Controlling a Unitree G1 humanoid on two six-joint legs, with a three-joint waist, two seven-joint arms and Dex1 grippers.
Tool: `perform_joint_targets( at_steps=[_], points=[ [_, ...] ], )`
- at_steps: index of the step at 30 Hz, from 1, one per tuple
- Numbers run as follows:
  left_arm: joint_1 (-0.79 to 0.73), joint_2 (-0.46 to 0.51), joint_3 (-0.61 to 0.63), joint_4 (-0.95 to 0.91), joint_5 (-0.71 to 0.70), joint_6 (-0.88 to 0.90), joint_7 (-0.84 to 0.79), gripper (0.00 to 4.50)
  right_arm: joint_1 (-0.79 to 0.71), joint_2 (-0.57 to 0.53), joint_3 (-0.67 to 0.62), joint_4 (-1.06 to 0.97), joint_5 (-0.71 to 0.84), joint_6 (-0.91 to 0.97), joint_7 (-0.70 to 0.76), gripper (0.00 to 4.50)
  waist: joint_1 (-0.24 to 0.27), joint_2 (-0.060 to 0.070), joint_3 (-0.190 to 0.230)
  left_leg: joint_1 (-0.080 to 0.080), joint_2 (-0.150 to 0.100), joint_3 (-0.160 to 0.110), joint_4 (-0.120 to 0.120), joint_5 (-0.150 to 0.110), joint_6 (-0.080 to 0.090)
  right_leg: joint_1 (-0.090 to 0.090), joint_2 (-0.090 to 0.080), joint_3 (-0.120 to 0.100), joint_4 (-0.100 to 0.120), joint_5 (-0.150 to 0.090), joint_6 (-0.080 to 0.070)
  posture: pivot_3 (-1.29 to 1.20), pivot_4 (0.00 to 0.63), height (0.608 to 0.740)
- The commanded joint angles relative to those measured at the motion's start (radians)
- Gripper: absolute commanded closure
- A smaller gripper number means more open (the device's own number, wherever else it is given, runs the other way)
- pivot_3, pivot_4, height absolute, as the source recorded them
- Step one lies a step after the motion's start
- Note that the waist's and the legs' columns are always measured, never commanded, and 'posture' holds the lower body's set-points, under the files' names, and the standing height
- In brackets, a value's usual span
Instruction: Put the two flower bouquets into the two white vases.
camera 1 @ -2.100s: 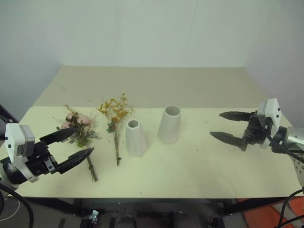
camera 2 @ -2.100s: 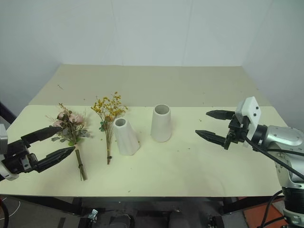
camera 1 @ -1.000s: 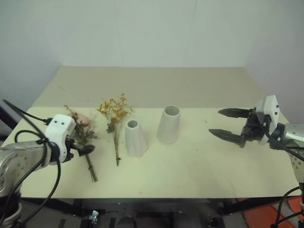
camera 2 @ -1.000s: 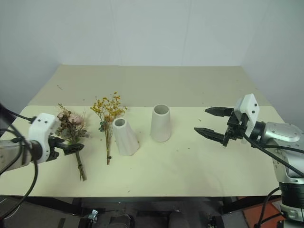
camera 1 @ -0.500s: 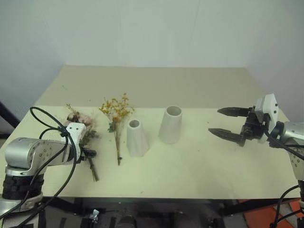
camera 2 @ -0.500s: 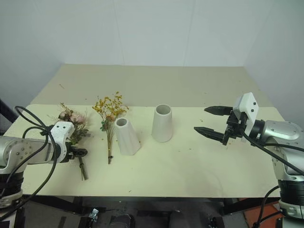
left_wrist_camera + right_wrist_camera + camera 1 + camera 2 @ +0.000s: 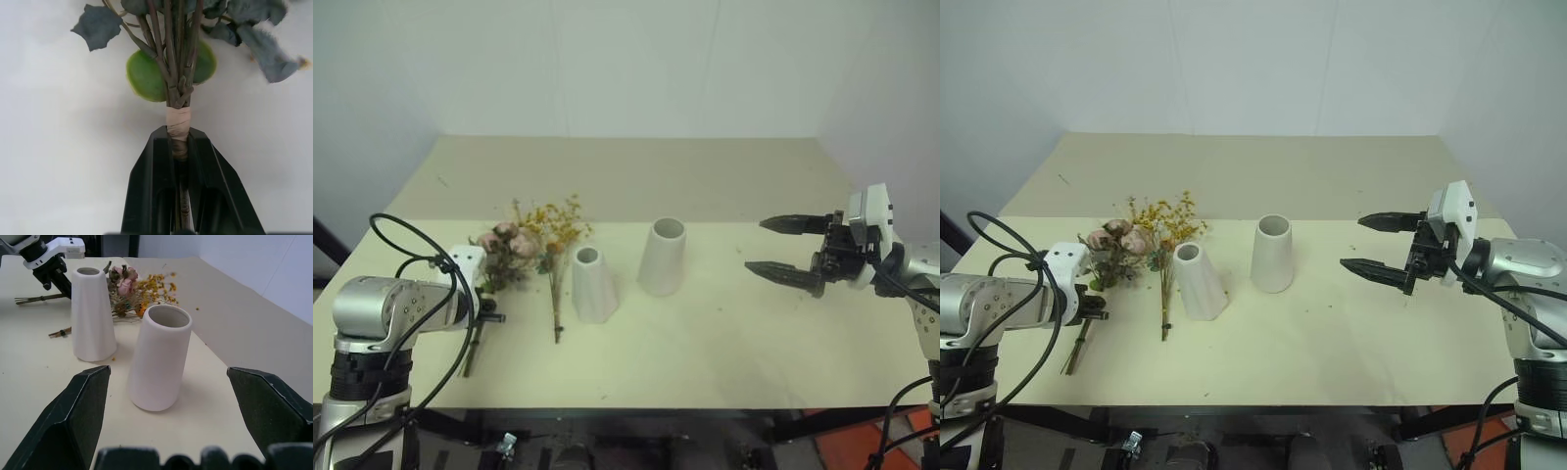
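Since half a second ago the rose bouquet (image 7: 501, 257) has swung: its stems now trail back toward the front-left edge of the surface (image 7: 724, 343) and the pink heads have moved right, up against the yellow bouquet (image 7: 555, 247), where before the stems pointed toward the front and the heads sat clear of it. Left gripper (image 7: 180, 147) has gone from part open to clamped on the rose stems, just below the tan tape wrap; in the left wrist view both black fingers (image 7: 151, 186) press the bundle from either side, green leaves fanning out above the tape. Can't tell whether the bouquet is lifted or dragging on the surface. Yellow bouquet lies flat where it was, stem end toward the front, just left of the shorter vase (image 7: 593, 285). Taller vase (image 7: 663, 257) stands just right of it, apart, both upright and empty. Right gripper (image 7: 797, 251) has barely shifted: hovering above the right side of the surface, well apart from the vases, fingers spread wide, holding nothing, aimed toward the taller vase, which sits between its fingers in the right wrist view.
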Motion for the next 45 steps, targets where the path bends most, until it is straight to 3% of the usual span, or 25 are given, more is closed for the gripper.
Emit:
perform_joint_targets(
  at_steps=[1, 3, 5, 12, 19, 25, 34, 45],
  points=[
    [-0.021, 0.042, 0.055, -0.073, 0.073, -0.173, -0.019, 4.39, -0.05, 0.005, -0.009, 0.021, 0.019, -0.005, 0.015, 0.0, 0.0, 0.0, 0.0, 0.0, 0.0, 0.0, 0.0, 0.0, 0.0, 0.0, 0.0, 0.0, 0.0, 0.0, 0.0, 0.0, 0.15, 0.74],
    [-0.027, 0.055, 0.064, -0.08, 0.096, -0.225, -0.032, 4.39, -0.061, 0.01, -0.002, 0.033, 0.02, -0.003, 0.023, 0.0, 0.001, 0.0, 0.0, 0.0, 0.0, 0.0, 0.0, 0.0, 0.0, 0.0, 0.0, 0.0, 0.0, 0.0, 0.0, 0.0, 0.15, 0.74],
    [-0.023, 0.058, 0.086, -0.088, 0.132, -0.386, -0.057, 4.39, -0.076, 0.019, 0.002, 0.047, 0.035, 0.014, 0.033, 0.0, 0.002, 0.0, 0.0, 0.0, 0.0, 0.0, 0.0, 0.0, 0.0, 0.0, 0.0, 0.0, -0.001, 0.0, 0.0, 0.0, 0.15, 0.74],
    [-0.186, 0.027, 0.11, -0.006, 0.094, -0.561, -0.184, 4.39, -0.118, 0.028, 0.009, 0.108, 0.06, 0.061, 0.096, 0.0, 0.007, 0.0, 0.0, -0.001, 0.0, 0.0, 0.0, 0.0, 0.0, 0.0, 0.0, -0.001, -0.001, 0.004, -0.005, 0.0, 0.15, 0.74],
    [-0.385, -0.075, 0.048, 0.155, 0.062, -0.827, -0.408, 4.39, -0.152, 0.026, 0.015, 0.146, 0.053, 0.059, 0.121, 0.0, 0.005, 0.0, 0.0, -0.003, -0.001, 0.0, 0.001, 0.001, -0.001, -0.001, -0.001, -0.001, -0.002, 0.005, -0.004, 0.0, 0.15, 0.74],
    [-0.543, -0.226, -0.022, 0.418, 0.077, -1.035, -0.592, 4.39, -0.153, 0.024, 0.017, 0.156, 0.061, 0.066, 0.147, 0.0, 0.004, 0.0, 0.0, -0.004, -0.001, 0.0, 0.001, 0.002, -0.003, 0.0, -0.001, -0.001, -0.003, 0.006, -0.003, 0.0, 0.15, 0.74],
    [-0.683, -0.399, -0.051, 0.655, 0.078, -1.162, -0.7, 4.39, -0.124, 0.025, 0.005, 0.128, 0.027, 0.047, 0.07, 0.0, -0.002, 0.0, 0.0, -0.006, -0.001, 0.0, 0.002, 0.002, -0.003, -0.002, -0.001, 0.0, -0.003, 0.006, -0.003, 0.0, 0.15, 0.74],
    [-0.749, -0.56, -0.056, 0.738, 0.068, -1.193, -0.735, 4.39, -0.082, 0.024, -0.014, 0.078, 0.022, 0.065, -0.026, 0.0, -0.002, 0.0, 0.0, -0.006, -0.002, 0.0, 0.002, 0.002, -0.003, -0.002, -0.001, 0.0, -0.003, 0.006, -0.002, 0.0, 0.15, 0.74]
  ],
)
